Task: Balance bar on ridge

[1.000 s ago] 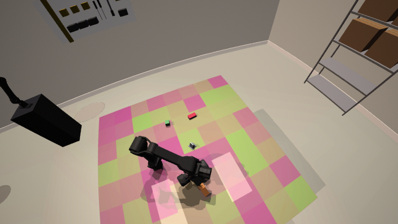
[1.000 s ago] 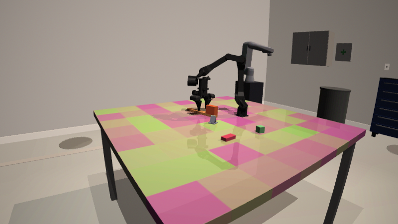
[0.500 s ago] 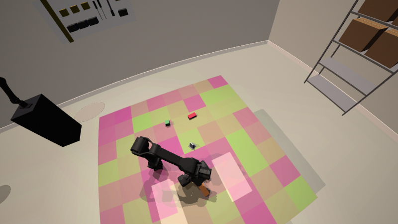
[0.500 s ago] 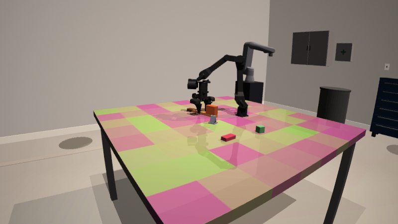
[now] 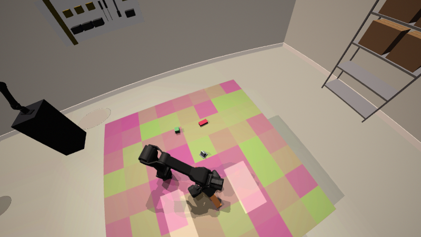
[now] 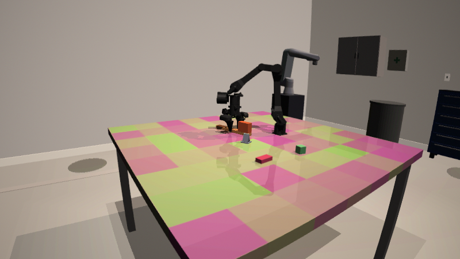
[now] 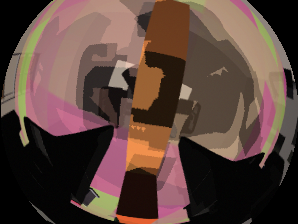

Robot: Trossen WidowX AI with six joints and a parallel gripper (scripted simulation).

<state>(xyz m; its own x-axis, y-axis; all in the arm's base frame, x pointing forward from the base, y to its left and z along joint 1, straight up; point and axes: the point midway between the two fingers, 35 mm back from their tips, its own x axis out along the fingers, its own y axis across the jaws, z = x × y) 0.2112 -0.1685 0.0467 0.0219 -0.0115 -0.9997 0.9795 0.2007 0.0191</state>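
the orange bar (image 6: 234,130) lay flat on the checkered table (image 6: 199,193), its blocky end (image 6: 245,126) near the small grey ridge (image 6: 246,138). the gripper (image 6: 230,126) hung low over it, fingers spread either side, gripping nothing. a red block (image 6: 263,158) and green cube (image 6: 301,149) sat well apart.
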